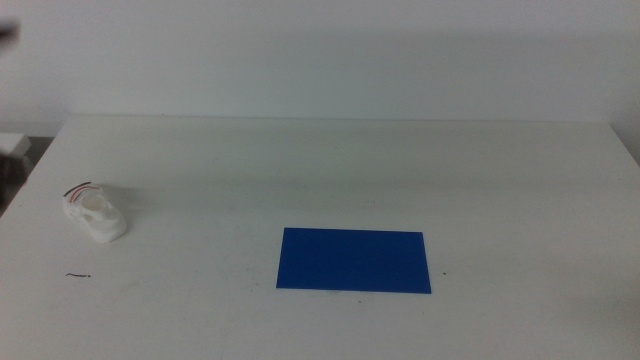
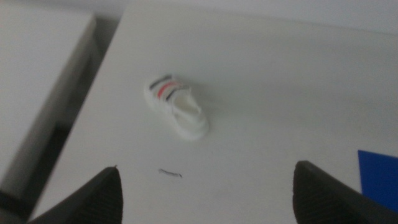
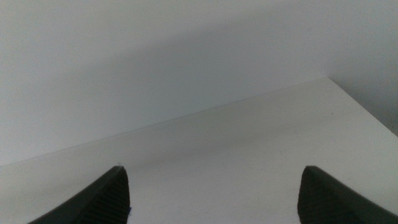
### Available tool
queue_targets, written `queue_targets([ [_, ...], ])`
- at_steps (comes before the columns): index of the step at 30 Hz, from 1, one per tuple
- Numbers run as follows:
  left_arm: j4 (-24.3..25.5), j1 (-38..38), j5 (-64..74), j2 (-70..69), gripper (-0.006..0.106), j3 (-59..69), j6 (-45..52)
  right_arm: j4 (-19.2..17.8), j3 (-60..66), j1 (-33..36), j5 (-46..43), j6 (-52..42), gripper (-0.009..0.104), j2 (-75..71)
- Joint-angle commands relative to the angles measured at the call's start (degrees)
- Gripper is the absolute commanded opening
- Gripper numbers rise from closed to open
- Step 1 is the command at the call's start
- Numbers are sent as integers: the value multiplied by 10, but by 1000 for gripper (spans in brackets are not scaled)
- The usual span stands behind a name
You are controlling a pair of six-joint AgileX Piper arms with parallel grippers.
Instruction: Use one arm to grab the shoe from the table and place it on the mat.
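The shoe [image 1: 97, 212] sits on the table [image 1: 340, 160] well to the left of the mat [image 1: 354, 260], so the left gripper [image 2: 205, 199] looks down on it with jaws spread wide (the right gripper [image 3: 211, 199], also open, faces bare tabletop).

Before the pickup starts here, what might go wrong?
1. The shoe sits near the table's left edge; a clumsy approach by the left gripper, open above it, might nudge it off.
2. It is small and lies at an angle to the fingers, so they may close badly and slip off it.
3. The mat is some way to the right, so a weak hold could drop the shoe during the carry.
The right gripper waits, open.
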Motion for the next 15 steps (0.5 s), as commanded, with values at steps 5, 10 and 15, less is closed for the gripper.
queue_targets([
  [5,22,0,140,190,94,-153,-203,-3,1,1,-5,-1,79,-3],
  [10,33,1,171,324,94,-219,-268,-3,1,1,-5,-1,79,-3],
  [15,-13,36,167,436,94,-272,-260,-3,1,1,-5,-1,79,-3],
])
